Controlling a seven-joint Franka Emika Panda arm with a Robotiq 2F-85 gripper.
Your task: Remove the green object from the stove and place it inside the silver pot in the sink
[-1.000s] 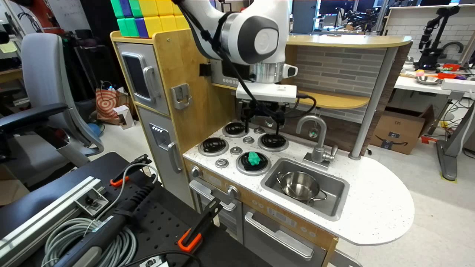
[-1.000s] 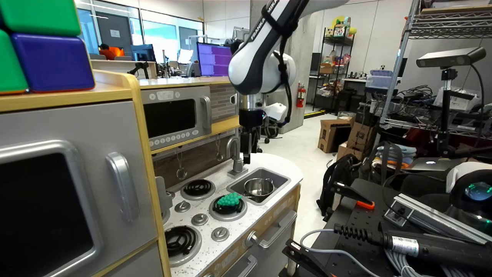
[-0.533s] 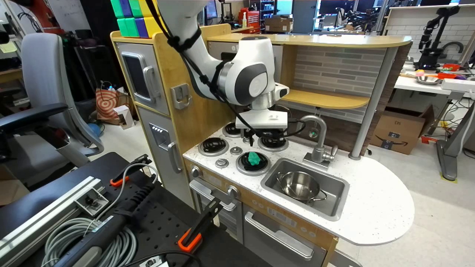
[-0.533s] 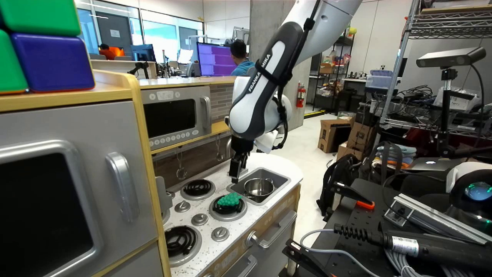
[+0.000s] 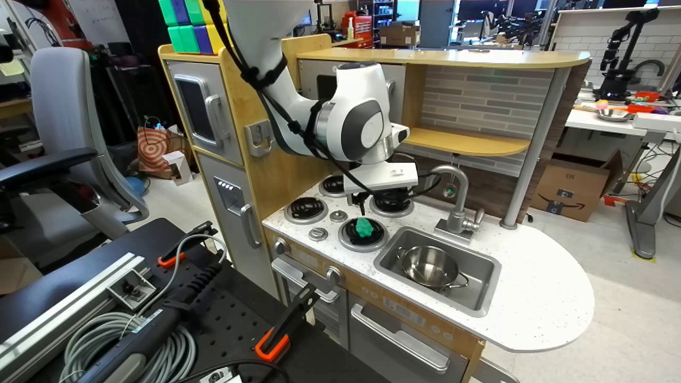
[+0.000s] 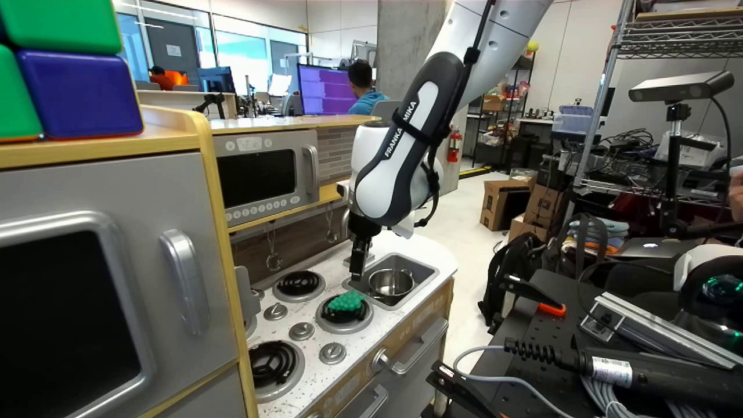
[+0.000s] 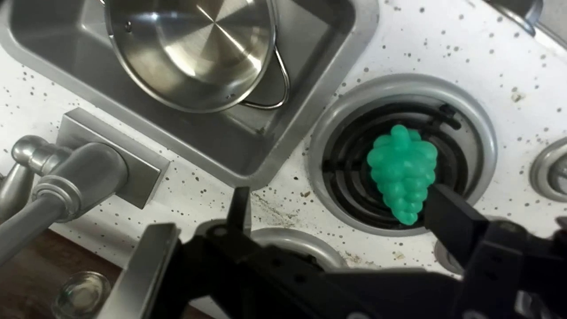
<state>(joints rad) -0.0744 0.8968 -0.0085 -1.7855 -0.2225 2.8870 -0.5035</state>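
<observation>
The green object (image 5: 364, 227), a bumpy grape-like bunch, lies on a black burner of the white stove (image 5: 335, 244). It also shows in an exterior view (image 6: 346, 301) and in the wrist view (image 7: 403, 170). The silver pot (image 5: 430, 266) stands in the sink (image 5: 492, 287) and is empty in the wrist view (image 7: 190, 53). My gripper (image 7: 337, 192) is open and empty. In an exterior view (image 6: 356, 270) it hangs above the counter, a little above and behind the green object. In the wrist view the right finger appears beside the bunch, the left finger near the sink's corner.
The curved faucet (image 5: 458, 197) stands behind the sink and shows close on the left of the wrist view (image 7: 88, 177). A tall cabinet (image 5: 276, 122) walls off the stove's far end. A microwave (image 6: 258, 174) and a wooden shelf (image 5: 468, 141) sit behind and above the burners.
My arm has come down and forward over the counter and the wrist has tilted. The gripper is now lower and nearer the green object. The bunch and pot have not moved.
</observation>
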